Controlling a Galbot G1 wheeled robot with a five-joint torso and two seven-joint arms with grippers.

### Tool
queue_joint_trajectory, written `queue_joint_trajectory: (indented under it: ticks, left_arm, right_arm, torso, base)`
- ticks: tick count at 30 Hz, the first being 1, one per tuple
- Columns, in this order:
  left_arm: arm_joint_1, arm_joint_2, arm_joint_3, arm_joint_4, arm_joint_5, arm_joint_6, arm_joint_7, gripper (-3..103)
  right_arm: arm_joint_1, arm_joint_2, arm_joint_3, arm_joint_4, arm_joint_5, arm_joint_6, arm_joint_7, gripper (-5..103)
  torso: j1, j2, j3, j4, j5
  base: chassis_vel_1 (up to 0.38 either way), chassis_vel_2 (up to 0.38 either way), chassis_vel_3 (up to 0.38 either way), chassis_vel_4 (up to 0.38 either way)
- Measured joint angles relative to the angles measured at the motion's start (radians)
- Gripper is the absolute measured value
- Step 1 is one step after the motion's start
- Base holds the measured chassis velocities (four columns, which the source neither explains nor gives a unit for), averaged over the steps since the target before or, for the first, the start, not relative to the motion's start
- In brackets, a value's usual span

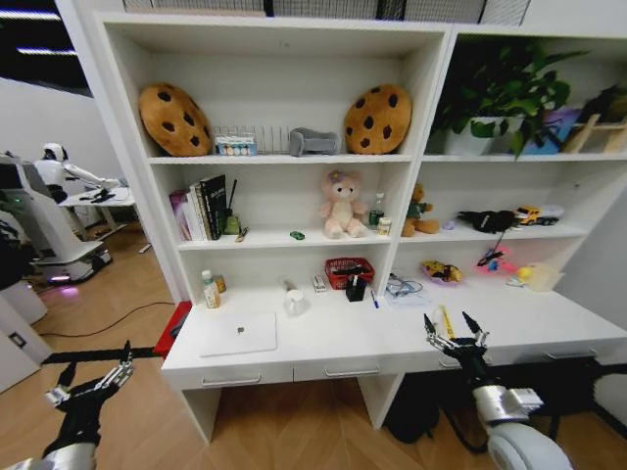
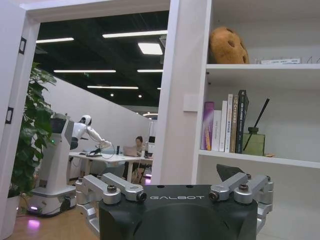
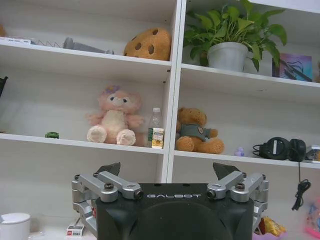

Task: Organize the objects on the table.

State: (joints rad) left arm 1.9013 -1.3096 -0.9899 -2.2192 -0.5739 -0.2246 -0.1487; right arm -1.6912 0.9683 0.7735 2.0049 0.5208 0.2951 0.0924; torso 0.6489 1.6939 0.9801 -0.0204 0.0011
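Left gripper point(image 1: 96, 377): I see jaws spread, lower left, off the tabletop point(image 1: 323, 343).
Right gripper point(image 1: 452, 327): jaws spread, beside yellow ruler point(image 1: 446, 320).
Clutter: laptop point(image 1: 238, 333), mug point(image 1: 295, 303).

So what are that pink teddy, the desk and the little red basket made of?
The pink teddy looks like soft plush fabric, going by its fuzzy surface. The desk seems smooth white laminate or painted board, with a faint sheen. The red basket looks like plastic or coated wire mesh; hard to tell.

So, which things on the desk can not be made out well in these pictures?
- White mug: right wrist view, cut by the picture's edge.
- Small box: right wrist view, partly behind the right gripper; label too small.
- Red basket: head view, contents too small.
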Motion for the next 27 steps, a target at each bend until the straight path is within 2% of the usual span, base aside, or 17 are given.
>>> queue_joint_trajectory:
  ticks: [10,11,12,13,16,20,27]
  left_arm:
    - [0.0,0.0,0.0,0.0,0.0,0.0,0.0,100]
    - [0.0,0.0,-0.001,0.0,0.0,0.0,-0.001,100]
    - [0.0,0.0,-0.001,0.0,0.0,0.0,-0.001,100]
    - [0.0,0.0,0.0,0.0,0.0,0.0,0.0,100]
    - [0.0,0.0,0.0,0.0,0.0,0.0,0.0,100]
    - [0.0,0.0,0.0,0.0,0.0,0.0,0.0,100]
    - [0.0,0.0,0.0,0.0,0.0,0.0,0.0,100]
  right_arm:
    - [0.0,0.0,0.0,0.0,0.0,0.0,0.0,100]
    - [0.0,0.0,0.0,0.0,0.0,0.0,0.0,100]
    - [0.0,0.0,0.0,0.0,0.0,0.0,0.0,100]
    - [0.0,0.0,0.0,0.0,0.0,0.0,0.0,100]
    - [0.0,0.0,0.0,0.0,0.0,0.0,0.0,100]
    - [0.0,0.0,0.0,0.0,0.0,0.0,0.0,100]
    - [0.0,0.0,0.0,0.0,0.0,0.0,0.0,100]
  torso:
    - [-0.002,0.001,-0.001,-0.0003,-0.0002]
    - [-0.001,0.001,0.0,0.0014,-0.0009]
    - [-0.001,0.001,0.0,0.0014,-0.0009]
    - [-0.001,0.001,0.0,-0.0006,0.0006]
    - [0.0,0.0,0.0,-0.0005,-0.0005]
    - [0.002,-0.001,0.0,0.0007,0.0]
    - [0.0,0.0,0.0,-0.0002,-0.0005]
  base:
    - [0.294,-0.298,-0.307,0.3]
    - [0.059,-0.048,-0.187,0.055]
    - [0.059,-0.048,-0.187,0.055]
    - [-0.045,-0.105,-0.116,0.055]
    - [-0.056,-0.088,-0.008,0.003]
    - [-0.051,0.068,0.095,-0.029]
    - [-0.011,0.023,0.025,-0.012]
